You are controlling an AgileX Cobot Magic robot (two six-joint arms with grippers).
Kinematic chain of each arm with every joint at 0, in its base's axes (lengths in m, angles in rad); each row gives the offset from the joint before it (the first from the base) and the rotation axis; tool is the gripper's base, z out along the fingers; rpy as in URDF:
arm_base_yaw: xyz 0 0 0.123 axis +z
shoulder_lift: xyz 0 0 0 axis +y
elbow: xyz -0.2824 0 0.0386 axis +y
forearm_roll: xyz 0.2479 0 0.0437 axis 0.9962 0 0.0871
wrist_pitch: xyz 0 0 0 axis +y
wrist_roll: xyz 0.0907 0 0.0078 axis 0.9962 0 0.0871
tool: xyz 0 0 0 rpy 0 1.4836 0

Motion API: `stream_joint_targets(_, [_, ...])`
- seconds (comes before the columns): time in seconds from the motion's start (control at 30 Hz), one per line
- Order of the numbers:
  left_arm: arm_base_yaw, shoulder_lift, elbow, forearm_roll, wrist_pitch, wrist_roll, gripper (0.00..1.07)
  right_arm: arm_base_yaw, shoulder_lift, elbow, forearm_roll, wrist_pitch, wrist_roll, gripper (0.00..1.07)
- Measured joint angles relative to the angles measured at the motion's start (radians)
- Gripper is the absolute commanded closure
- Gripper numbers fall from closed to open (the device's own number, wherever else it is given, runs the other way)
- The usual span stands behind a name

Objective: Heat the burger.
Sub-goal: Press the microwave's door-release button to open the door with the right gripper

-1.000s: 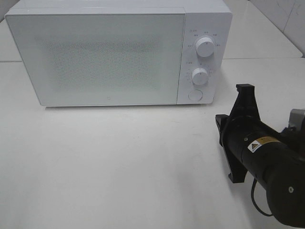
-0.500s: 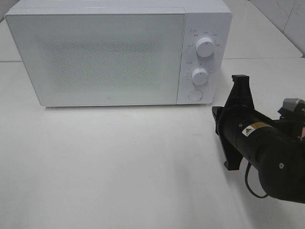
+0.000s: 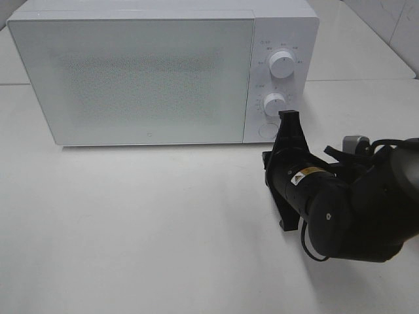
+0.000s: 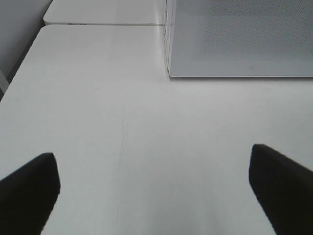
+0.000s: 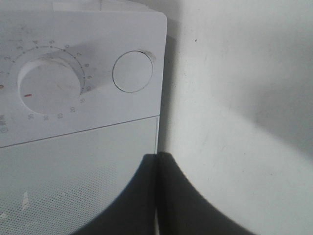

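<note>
Left gripper (image 4: 154, 196): dark fingers spread wide and holding nothing, hovering over the bare white tabletop (image 4: 122, 122) off the front-left corner of the white box-shaped microwave oven (image 3: 144, 72). It does not show in the high view.
Microwave door (image 3: 141, 78): closed. Its frosted, speckled panel hides the inside.
Burger: nowhere in view. I cannot tell whether it sits behind the door.
Lower white dial (image 3: 274, 104): on the microwave's right-hand control panel.
Round white push button (image 3: 268, 130): at the foot of that panel, just under the dial.
Right gripper (image 5: 157, 166): black fingers pressed together on nothing, just in front of the microwave's lower right corner.
Key relation: the button lies nearly straight ahead of the right gripper's tip, roughly along its long axis, close but not touching. The right arm is far nearer to it than the left.
Likely step: pushing the button, probably to release the door.
</note>
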Motion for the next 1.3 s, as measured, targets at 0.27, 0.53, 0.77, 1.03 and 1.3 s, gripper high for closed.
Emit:
stream_joint_targets(0.27, [0.0, 0.0, 0.0, 0.0, 0.0, 0.0, 0.03, -0.048, 0.048, -0.062, -0.044, 0.023, 0.0, 1.07])
stream_joint_targets(0.53, [0.0, 0.0, 0.0, 0.0, 0.0, 0.0, 0.03, -0.123, 0.073, -0.121, -0.075, 0.047, -0.002, 1.07])
stream_joint_targets(0.77, [0.0, 0.0, 0.0, 0.0, 0.0, 0.0, 0.03, -0.181, 0.106, -0.175, -0.13, 0.055, 0.006, 1.07])
stream_joint_targets(1.03, [0.0, 0.0, 0.0, 0.0, 0.0, 0.0, 0.03, -0.211, 0.162, -0.221, -0.156, 0.079, 0.035, 1.07])
stream_joint_targets(1.3, [0.0, 0.0, 0.0, 0.001, 0.0, 0.0, 0.03, -0.221, 0.169, -0.243, -0.173, 0.079, 0.041, 1.07])
